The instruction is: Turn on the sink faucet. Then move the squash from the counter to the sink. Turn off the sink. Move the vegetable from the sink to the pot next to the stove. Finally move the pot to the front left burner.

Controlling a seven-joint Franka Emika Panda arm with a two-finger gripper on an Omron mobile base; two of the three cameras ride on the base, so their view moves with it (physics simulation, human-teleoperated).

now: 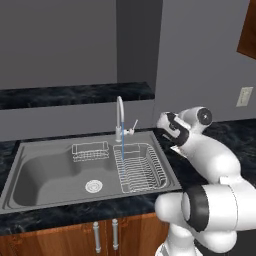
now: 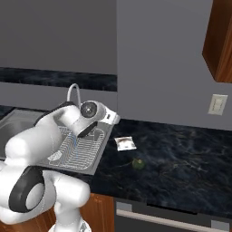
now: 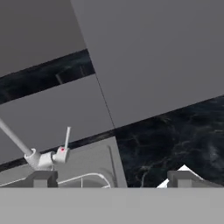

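The sink faucet (image 1: pixel 119 112) stands behind the grey sink (image 1: pixel 45 172), and a thin blue stream of water falls from its spout. Its lever (image 1: pixel 133 126) is angled up to the right; in the hand view the lever (image 3: pixel 66 141) shows at lower left. My gripper (image 3: pixel 113 179) is open and holds nothing. It hovers over the counter (image 2: pixel 181 149) just right of the sink's back corner, a short way from the lever. The squash (image 2: pixel 138 163), a small dark green ball, lies on the counter right of the sink. The pot and the stove are out of view.
A wire dish rack (image 1: pixel 140 167) fills the sink's right side and a small wire basket (image 1: pixel 90 151) hangs at its back wall. A white packet (image 2: pixel 124 143) lies on the counter between sink and squash. A wall cabinet (image 2: pixel 219 41) hangs at upper right.
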